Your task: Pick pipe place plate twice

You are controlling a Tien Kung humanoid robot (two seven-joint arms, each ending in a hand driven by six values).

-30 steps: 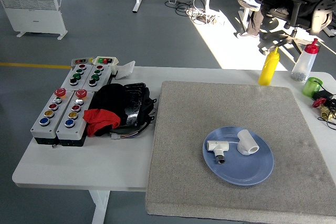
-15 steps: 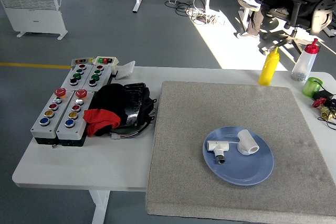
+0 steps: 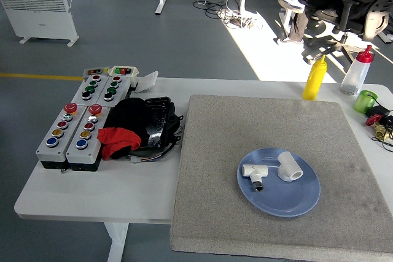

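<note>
writing: none legible | hands: neither in view, state cannot be told | pipes: two white pipe fittings (image 3: 256,173) (image 3: 289,167) lie apart on blue plate (image 3: 288,204) | plate: on grey mat (image 3: 215,139), table (image 3: 92,194)

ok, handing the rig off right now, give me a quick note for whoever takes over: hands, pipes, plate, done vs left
Hands: neither robot hand is in view; nothing is held over the table.
Things: the blue plate sits on the grey mat, roughly in its middle. Two white pipe fittings lie on it: a tee fitting on the left and an elbow fitting on the right, apart from each other.
Done: both pipes appear placed on the plate.
Left: nothing obvious; no other pipe shows on the mat. Confirm the count and reset if needed.
</note>
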